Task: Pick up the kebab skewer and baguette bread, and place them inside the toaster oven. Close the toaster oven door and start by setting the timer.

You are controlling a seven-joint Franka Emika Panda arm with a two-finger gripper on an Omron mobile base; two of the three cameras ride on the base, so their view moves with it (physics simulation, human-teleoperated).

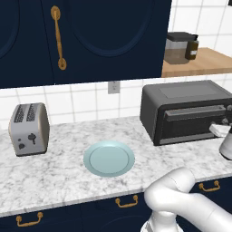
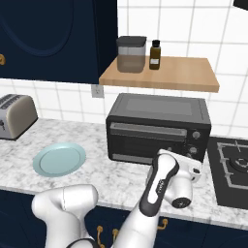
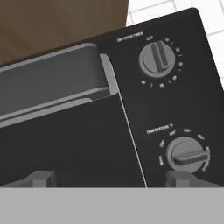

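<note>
The dark grey toaster oven (image 1: 186, 106) (image 2: 160, 118) stands on the marble counter with its door (image 2: 145, 140) shut and the bar handle (image 3: 48, 83) across the top. My gripper (image 3: 111, 178) hovers just in front of the oven's right side, open wide with nothing between its fingertips (image 3: 41, 177). Ahead of it is the control panel: the timer knob (image 3: 157, 59) sits higher up and a temperature knob (image 3: 188, 153) just above the right fingertip. The hand's white body (image 2: 180, 181) covers the oven's lower right corner. The kebab skewer and the baguette bread are out of view.
A pale blue plate (image 1: 108, 158) (image 2: 59, 159) lies bare on the counter left of the oven. A silver two-slot toaster (image 1: 29, 129) stands far left. A wooden shelf (image 2: 160, 72) with a jar and a bottle hangs above the oven; a stovetop (image 2: 232, 169) lies to its right.
</note>
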